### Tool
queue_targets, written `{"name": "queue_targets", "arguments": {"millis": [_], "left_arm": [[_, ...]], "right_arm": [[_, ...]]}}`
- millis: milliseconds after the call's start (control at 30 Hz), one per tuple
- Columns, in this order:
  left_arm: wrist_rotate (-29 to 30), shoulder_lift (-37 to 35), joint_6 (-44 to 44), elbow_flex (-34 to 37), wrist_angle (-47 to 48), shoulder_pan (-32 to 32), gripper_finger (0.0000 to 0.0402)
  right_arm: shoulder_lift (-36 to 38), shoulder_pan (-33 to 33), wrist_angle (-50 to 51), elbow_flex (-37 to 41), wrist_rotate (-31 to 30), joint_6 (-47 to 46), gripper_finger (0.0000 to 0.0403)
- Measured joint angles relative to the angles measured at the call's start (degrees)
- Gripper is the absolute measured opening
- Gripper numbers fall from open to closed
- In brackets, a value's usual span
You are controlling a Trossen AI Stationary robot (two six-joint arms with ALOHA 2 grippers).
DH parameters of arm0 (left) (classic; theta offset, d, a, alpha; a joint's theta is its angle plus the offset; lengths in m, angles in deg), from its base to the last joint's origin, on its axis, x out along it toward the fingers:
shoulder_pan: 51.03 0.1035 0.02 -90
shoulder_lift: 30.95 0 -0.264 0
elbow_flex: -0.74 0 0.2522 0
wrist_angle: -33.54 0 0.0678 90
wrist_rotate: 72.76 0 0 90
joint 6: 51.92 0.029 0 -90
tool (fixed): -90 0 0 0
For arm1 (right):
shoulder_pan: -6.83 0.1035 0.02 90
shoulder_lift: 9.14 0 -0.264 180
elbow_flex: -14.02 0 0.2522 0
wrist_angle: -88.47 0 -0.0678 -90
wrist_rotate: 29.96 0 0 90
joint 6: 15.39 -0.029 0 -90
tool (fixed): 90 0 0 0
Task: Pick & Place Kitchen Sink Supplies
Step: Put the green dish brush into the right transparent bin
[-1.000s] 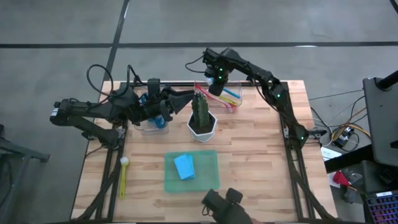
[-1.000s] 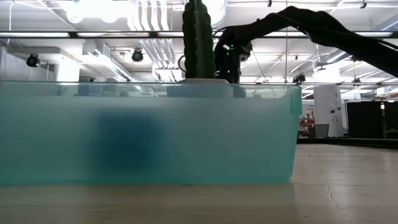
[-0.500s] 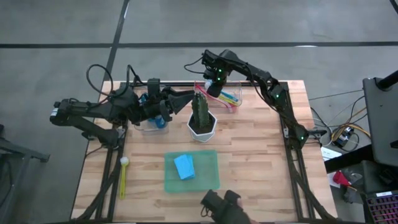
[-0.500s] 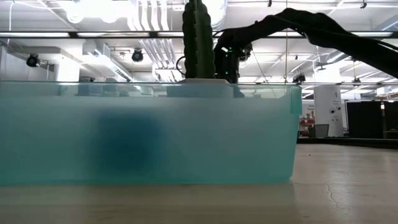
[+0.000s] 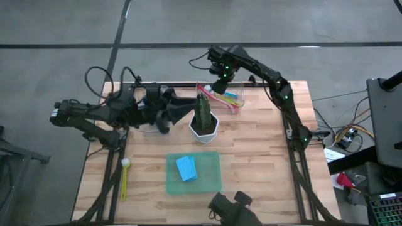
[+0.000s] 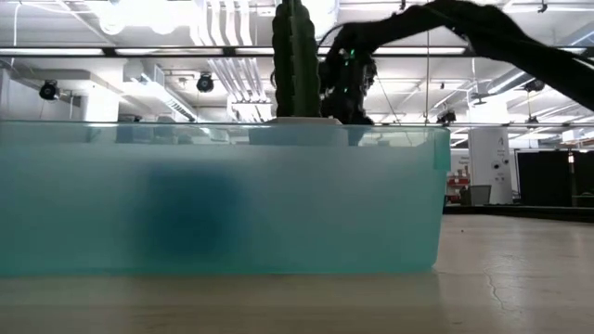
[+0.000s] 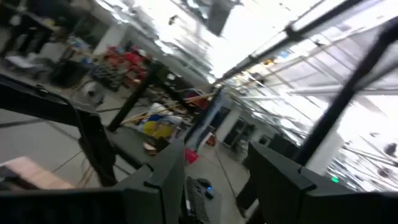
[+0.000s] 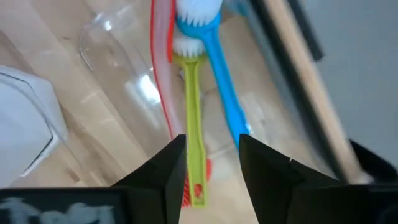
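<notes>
Right gripper (image 5: pixel 221 80) hangs above the far edge of the table (image 5: pixel 264 163), fingers spread and empty, directly over the brushes. Yellow brush (image 8: pixel 194 124), blue brush (image 8: pixel 217 81) and pink brush (image 8: pixel 163 81) lie side by side beside the cactus pot (image 5: pixel 204 129). Left gripper (image 5: pixel 179 112) sits near the pot's left side, fingers apart, holding nothing. A blue sponge (image 5: pixel 186 168) rests in the green bin (image 5: pixel 210 179). Another yellow brush (image 5: pixel 124 179) lies at the table's left edge.

A: How is the scene lit?
B: Evenly from overhead; ceiling lights (image 6: pixel 186 14) glare white in the low view, and the desk (image 5: pixel 264 163) carries only soft shadows.

A: And sharpness?
B: Left wrist view smeared by motion blur; in the low view the bin looms near, unfocused.
</notes>
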Motion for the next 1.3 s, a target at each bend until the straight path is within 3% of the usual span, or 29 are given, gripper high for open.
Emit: {"name": "queue_targets", "arguments": {"millis": [167,333,500,567,633,767,1033,1167,1300], "left_arm": [[0.42,-0.23,6.14,-0.02,-0.92,-1.25,0.0167],[0.28,-0.28,6.64,-0.02,1.53,-1.49,0.0166],[-6.7,-0.42,10.16,-0.77,-1.01,-3.83,0.0158],[-5.62,-0.51,9.21,-2.21,2.07,-4.06,0.0153],[-0.92,-0.17,6.95,-4.2,9.01,-3.95,0.0146],[6.3,0.8,-4.28,-9.83,29.51,-4.03,0.013],[6.54,2.6,-34.32,-21.3,65.51,-4.32,0.0117],[4.13,4.98,-49.0,-21.62,79.61,-4.35,0.0126],[-4.63,8.56,-62.51,-21.62,95.49,-4.33,0.014]], "right_arm": [[6.02,-0.53,-1.07,0.0,-1.95,0.13,0.0132],[13.54,-0.61,-4.82,0.0,-1.98,-0.59,0.0119],[22.34,0.29,-9.23,0.0,-1.66,-1.19,0.0108],[25.9,0.77,-12.14,-0.02,-1.61,-1.79,0.0103],[29.1,1.25,-14.92,-0.04,-1.59,-1.82,0.0099],[34.16,2.13,-19.67,-0.04,-1.37,-1.82,0.009],[39.58,2.15,-19.02,-0.02,-1.38,-1.51,0.0076],[40.68,2.15,-16.77,-0.02,-0.47,-1.59,0.0073],[40.67,2.13,-13.43,0.0,1.32,-0.87,0.0076]]}}
